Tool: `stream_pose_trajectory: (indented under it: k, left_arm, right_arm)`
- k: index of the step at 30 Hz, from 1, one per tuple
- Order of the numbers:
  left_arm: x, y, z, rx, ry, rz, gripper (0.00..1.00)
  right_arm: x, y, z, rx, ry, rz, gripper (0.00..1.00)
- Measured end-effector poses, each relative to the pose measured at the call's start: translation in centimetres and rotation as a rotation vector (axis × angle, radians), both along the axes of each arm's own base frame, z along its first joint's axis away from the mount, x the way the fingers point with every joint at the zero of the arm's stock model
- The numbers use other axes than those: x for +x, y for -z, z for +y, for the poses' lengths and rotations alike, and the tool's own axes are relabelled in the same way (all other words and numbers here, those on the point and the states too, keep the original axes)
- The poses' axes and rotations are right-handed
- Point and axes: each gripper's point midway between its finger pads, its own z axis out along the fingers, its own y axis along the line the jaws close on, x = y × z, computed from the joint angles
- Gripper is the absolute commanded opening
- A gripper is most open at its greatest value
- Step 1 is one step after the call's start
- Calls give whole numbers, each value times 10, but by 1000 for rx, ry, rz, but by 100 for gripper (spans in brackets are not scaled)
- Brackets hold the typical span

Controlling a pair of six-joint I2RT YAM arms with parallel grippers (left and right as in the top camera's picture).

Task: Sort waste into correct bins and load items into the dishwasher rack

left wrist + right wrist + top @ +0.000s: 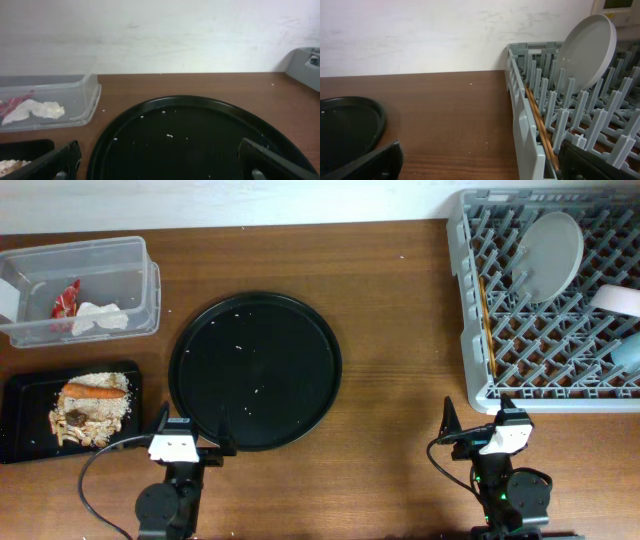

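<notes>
Right wrist: chopsticks (538,120) inside rack (522,127), just ahead of spread fingers (600,167)

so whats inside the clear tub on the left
The clear tub holds a red wrapper and, beside it, a crumpled white tissue. Whatever might lie beneath the tissue is covered.

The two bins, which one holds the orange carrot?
The shallow black rectangular tray; the clear plastic tub holds a crumpled white tissue and red wrapper.
</notes>
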Motion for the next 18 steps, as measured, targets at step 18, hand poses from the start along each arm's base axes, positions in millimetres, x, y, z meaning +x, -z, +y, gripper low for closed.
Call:
stream_pose_trajectory:
  k: [18]
  left_arm:
    - [-8,7,8,5,-31,18,99]
  right_arm:
    - [0,0,0,0,0,0,98]
